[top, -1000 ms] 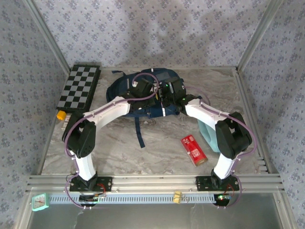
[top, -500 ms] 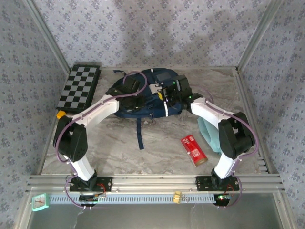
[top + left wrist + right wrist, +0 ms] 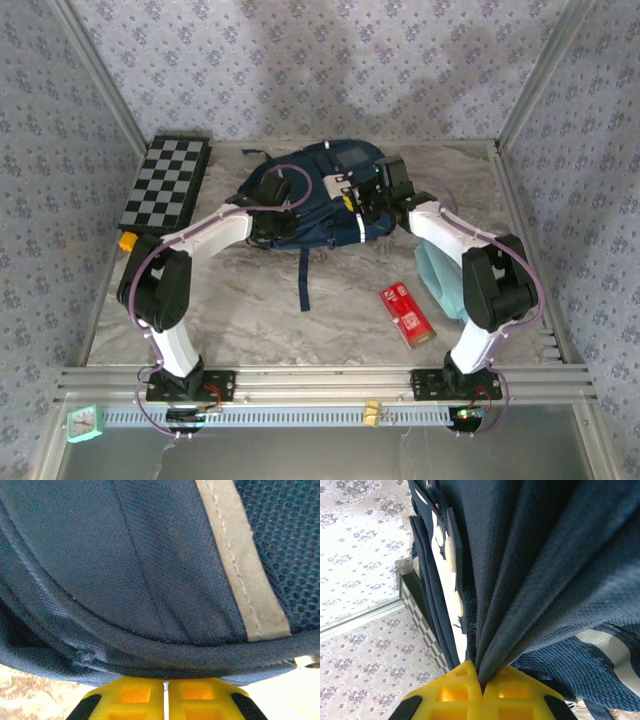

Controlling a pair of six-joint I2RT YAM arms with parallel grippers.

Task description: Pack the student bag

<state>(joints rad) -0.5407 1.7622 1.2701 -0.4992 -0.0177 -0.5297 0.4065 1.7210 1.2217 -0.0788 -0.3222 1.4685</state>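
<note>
Our right gripper pinches a fold of the student bag, lying far back on the table near the chessboard. Our left gripper is closed against the bag's piped edge; we cannot tell whether it holds fabric.

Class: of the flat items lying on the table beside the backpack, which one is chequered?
The board at the far left corner, covered in black and grey squares. The red packet and the pale teal pouch, both on the right, carry no squares.
</note>
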